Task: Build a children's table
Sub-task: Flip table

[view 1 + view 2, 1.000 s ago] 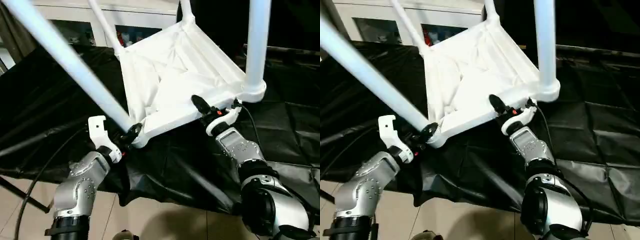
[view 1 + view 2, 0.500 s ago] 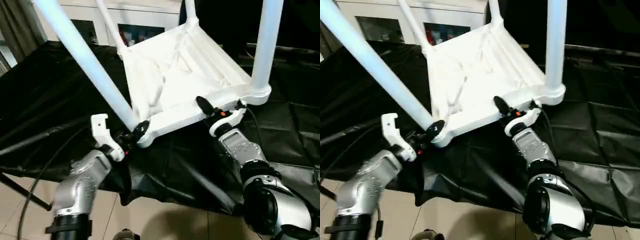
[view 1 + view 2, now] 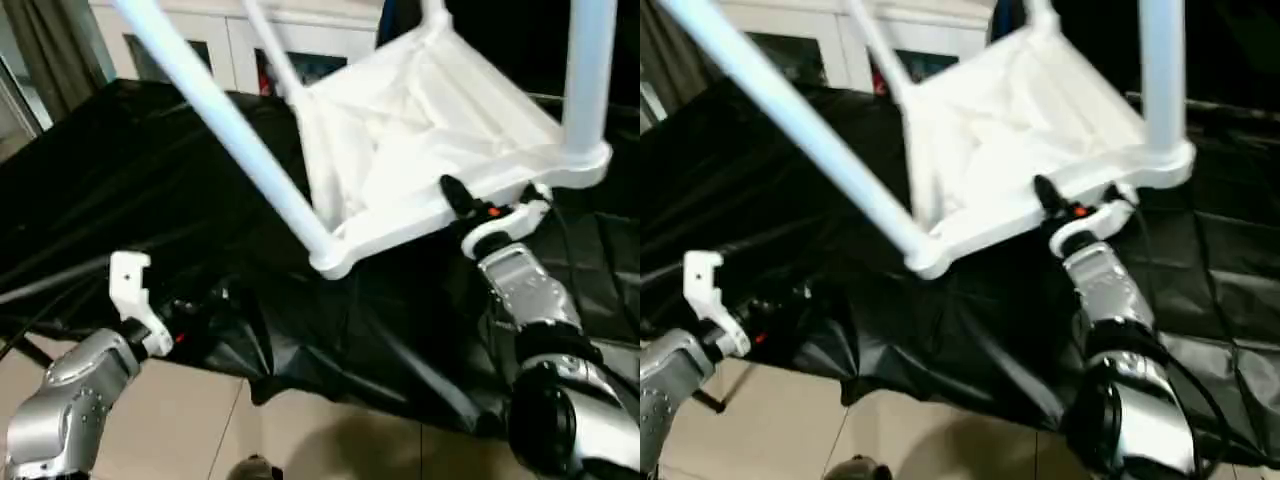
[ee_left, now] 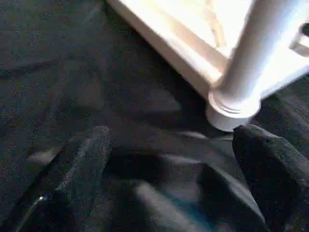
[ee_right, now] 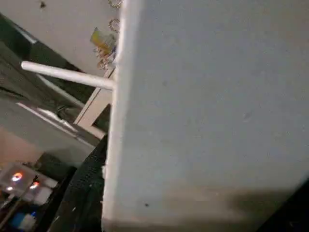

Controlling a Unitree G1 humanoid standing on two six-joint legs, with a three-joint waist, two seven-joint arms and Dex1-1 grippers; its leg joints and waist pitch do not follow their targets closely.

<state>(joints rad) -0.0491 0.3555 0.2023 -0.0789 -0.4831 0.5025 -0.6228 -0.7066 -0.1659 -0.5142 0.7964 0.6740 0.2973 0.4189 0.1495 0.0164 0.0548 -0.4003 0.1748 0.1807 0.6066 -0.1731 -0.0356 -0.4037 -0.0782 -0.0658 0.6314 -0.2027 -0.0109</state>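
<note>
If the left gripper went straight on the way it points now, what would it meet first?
Probably the near corner socket of the tabletop, with its leg; the open left gripper points that way across the black cloth. Depth is unclear.

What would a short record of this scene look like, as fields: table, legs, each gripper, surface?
table: white tabletop upside down and tilted, ribbed underside showing
legs: four legs fitted in the corner sockets; near-left leg slants up and away
right gripper: right gripper clamped on the tabletop's near edge
left gripper: left gripper open, empty, apart from the near-left corner socket
surface: black cloth draped over the work table
</note>
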